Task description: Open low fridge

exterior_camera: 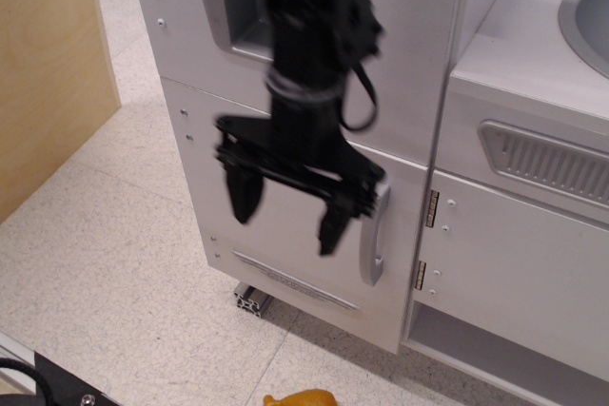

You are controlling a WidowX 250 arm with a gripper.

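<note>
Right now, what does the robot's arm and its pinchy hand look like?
The arm is black and chunky, with a pale grey ring around its wrist and a black cable looping beside it. The gripper is black too: a wide crossbar with two pointed fingers. It looks blurry.
</note>
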